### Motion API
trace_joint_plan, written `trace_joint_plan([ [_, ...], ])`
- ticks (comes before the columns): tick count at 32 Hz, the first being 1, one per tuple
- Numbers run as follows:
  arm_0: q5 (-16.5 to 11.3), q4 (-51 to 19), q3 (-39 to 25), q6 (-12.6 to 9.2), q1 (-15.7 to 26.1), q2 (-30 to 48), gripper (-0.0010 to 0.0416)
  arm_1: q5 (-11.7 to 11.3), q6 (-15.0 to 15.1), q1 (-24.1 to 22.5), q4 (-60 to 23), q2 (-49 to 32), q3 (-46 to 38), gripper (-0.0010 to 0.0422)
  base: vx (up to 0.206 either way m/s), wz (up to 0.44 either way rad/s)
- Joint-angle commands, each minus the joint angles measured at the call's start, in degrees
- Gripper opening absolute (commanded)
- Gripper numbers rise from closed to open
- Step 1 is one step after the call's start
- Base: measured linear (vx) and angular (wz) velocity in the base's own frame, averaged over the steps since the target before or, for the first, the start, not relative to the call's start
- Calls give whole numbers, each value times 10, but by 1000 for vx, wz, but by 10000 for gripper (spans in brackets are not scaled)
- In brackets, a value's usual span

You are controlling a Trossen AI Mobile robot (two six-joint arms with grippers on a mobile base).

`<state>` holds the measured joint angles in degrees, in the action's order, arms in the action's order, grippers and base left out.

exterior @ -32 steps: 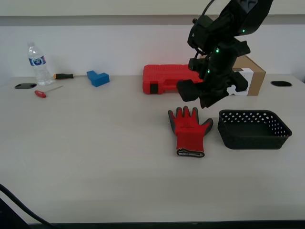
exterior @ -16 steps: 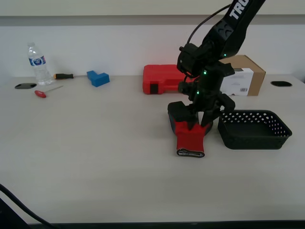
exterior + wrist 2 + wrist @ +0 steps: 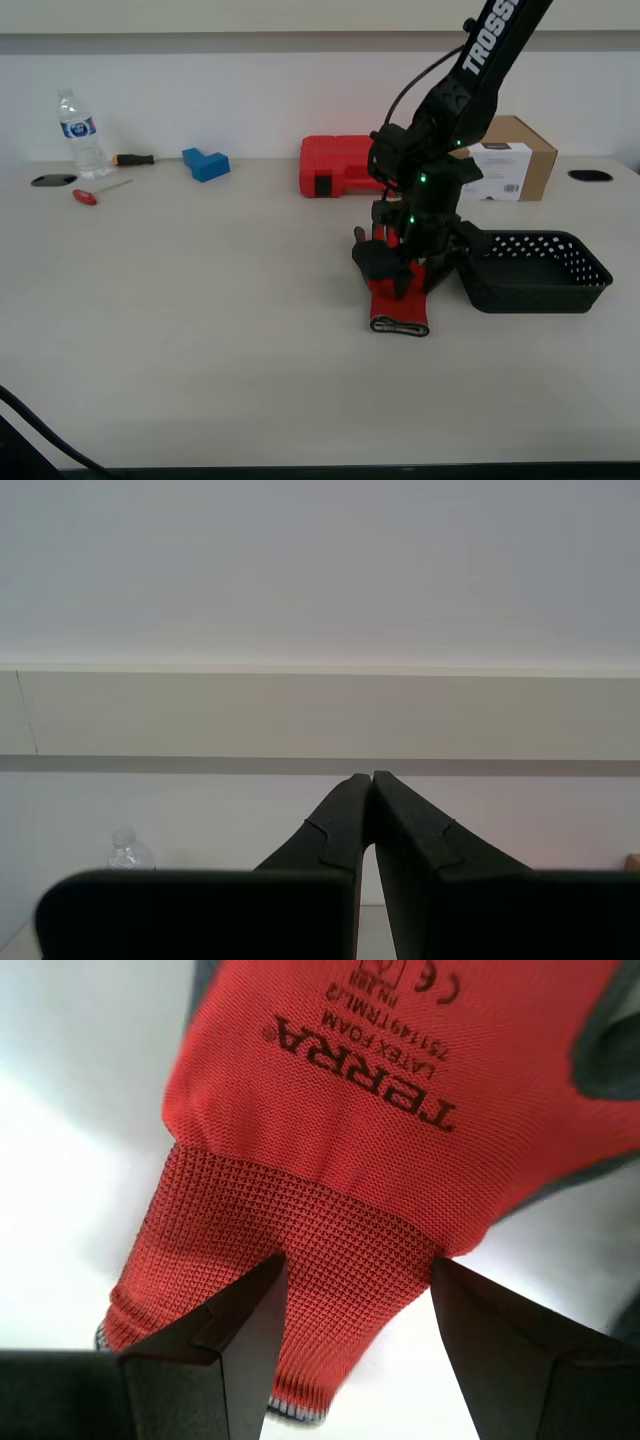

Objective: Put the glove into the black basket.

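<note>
The red glove (image 3: pixel 401 306) lies flat on the table, cuff toward the front edge; its dark fingers are mostly hidden behind my first gripper. My first gripper (image 3: pixel 408 280) is open and down at the glove, its jaws straddling the wrist part. In the first wrist view the glove (image 3: pixel 330 1130) fills the frame, and the first gripper (image 3: pixel 358 1260) has a fingertip at each side of the ribbed cuff. The black basket (image 3: pixel 520 292) stands empty just to the exterior view's right of the glove. My second gripper (image 3: pixel 365 780) is shut, empty and faces the wall.
A red tool case (image 3: pixel 340 165) and a brown cardboard box (image 3: pixel 515 155) stand behind the glove. At the back on the exterior view's left are a water bottle (image 3: pixel 76 135), a blue block (image 3: pixel 205 163) and two screwdrivers (image 3: pixel 98 192).
My first gripper has come down from above the table onto the glove, now covering its fingers. The glove and the basket have not moved.
</note>
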<state>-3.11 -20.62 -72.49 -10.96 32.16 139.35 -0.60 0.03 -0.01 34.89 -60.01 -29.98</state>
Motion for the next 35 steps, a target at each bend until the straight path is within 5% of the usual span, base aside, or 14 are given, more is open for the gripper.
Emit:
trace_joint_plan([
  [1, -14, -5, 0, -2, 1, 24, 199, 0, 0, 0, 3, 0, 0, 0, 0, 0],
  [6, -33, -3, 0, -7, 1, 37, 194, 0, 0, 0, 3, 0, 0, 0, 0, 0],
  [10, -56, -3, -14, -7, 1, 35, 144, 0, 0, 0, 3, 0, 0, 0, 0, 0],
  [15, -61, -2, -23, -1, 1, 35, 1, 0, 0, 0, 3, 0, 0, 0, 0, 0],
  [26, -96, 0, -23, 5, 2, 23, -1, 0, 0, 0, 3, 0, 0, 0, 0, 0],
  [35, -39, -23, -6, 5, 1, -139, -1, 0, 0, 0, 3, 0, 0, 0, 0, 0],
])
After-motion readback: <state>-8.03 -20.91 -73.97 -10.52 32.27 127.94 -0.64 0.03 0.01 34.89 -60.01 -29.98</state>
